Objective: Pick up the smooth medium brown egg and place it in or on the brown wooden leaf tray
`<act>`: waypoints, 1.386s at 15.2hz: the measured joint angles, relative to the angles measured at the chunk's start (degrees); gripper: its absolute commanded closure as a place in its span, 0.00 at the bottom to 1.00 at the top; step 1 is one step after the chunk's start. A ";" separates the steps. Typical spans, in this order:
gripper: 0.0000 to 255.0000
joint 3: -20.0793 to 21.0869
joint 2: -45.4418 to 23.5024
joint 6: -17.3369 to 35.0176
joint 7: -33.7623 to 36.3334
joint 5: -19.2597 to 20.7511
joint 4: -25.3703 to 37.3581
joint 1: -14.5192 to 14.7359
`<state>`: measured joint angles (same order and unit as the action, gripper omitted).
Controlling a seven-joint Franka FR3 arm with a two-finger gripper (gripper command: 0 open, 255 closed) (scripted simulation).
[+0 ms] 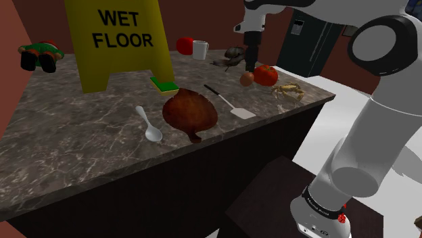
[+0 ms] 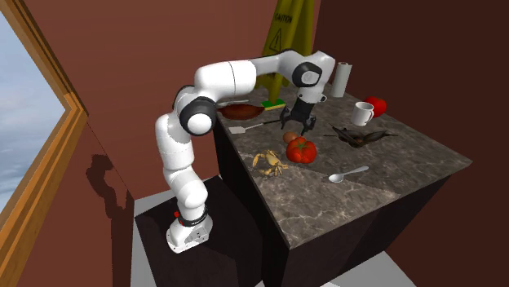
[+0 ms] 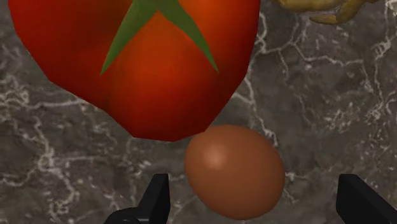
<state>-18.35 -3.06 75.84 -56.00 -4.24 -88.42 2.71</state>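
Room: red-brown walls [image 2: 163,41], with a window [image 2: 16,122] at the second exterior view's left. Counter [image 1: 81,155]: dark veined stone, level and glossy, carrying many loose items. The arm [image 2: 236,77] rises from its stand [image 2: 188,232] beside one long edge and bends over the counter. A yellow wet-floor sign [image 1: 118,40] stands toward one end. The tray [image 1: 189,111], brown and leaf-shaped, lies just in front of the sign, close to the long edge on the arm's side. The tomato [image 3: 140,63] and, right against it, the egg [image 3: 235,172] lie toward the end away from the sign, well apart from the tray. The pincer [image 3: 257,194] hangs over the egg, spread, one finger on either side and neither touching. Step in hand, by judgement: the grasp. Lower until the fingers flank the egg's widest part, then close gently, since a smooth, rounded shell is likely to squirt out. The tomato sits off the closing line, so it should not obstruct. Lift straight up before crossing the spatula [image 1: 241,112] toward the tray.
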 measured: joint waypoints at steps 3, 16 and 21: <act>0.00 0.01 -0.14 1.62 -1.13 0.09 -1.91 -0.03; 1.00 0.24 1.44 5.39 -0.98 0.49 -7.15 0.27; 1.00 0.26 1.44 5.37 -0.99 0.47 -7.15 0.29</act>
<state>-18.09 -1.62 81.21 -56.99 -3.77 -95.58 2.99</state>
